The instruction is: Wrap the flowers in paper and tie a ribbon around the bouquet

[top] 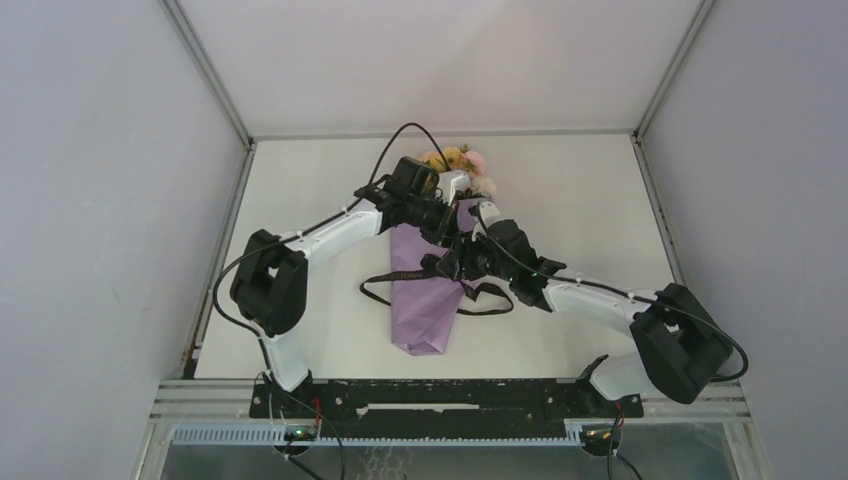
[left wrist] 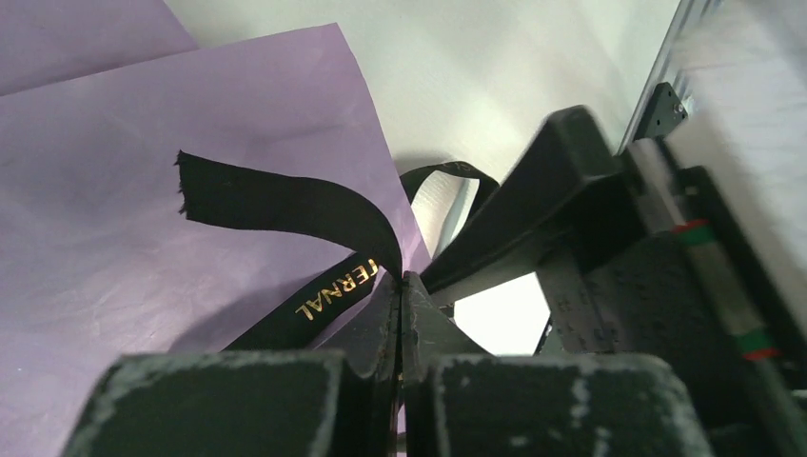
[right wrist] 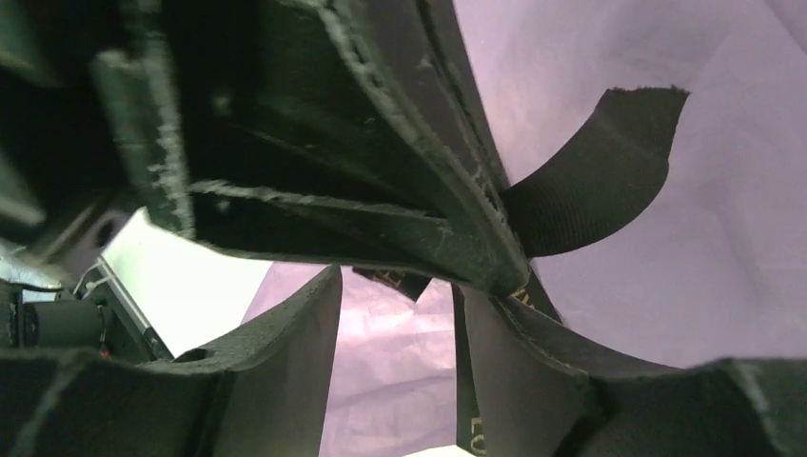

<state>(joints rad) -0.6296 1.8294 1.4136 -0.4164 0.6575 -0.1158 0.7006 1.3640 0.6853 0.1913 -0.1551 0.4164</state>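
The bouquet lies on the white table (top: pixel 580 200), flowers (top: pixel 456 160) pointing to the far side and stems inside a lilac-purple paper (top: pixel 420 310) cone. A black ribbon (top: pixel 378 287) with gold lettering crosses the cone, and its loops spill out on both sides. My left gripper (left wrist: pixel 403 286) is shut on the ribbon (left wrist: pixel 276 195), whose frayed end curls up over the paper (left wrist: pixel 114 238). Just in front of it, my right gripper (right wrist: pixel 395 314) stands open. Paper and ribbon show in its gap. A strip of ribbon (right wrist: pixel 471 419) lies against one finger.
Both arms meet over the middle of the cone, their black cables arching above it. Grey enclosure walls (top: pixel 110 200) close in the table on three sides. A metal rail (top: pixel 450 395) with the arm bases runs along the near edge.
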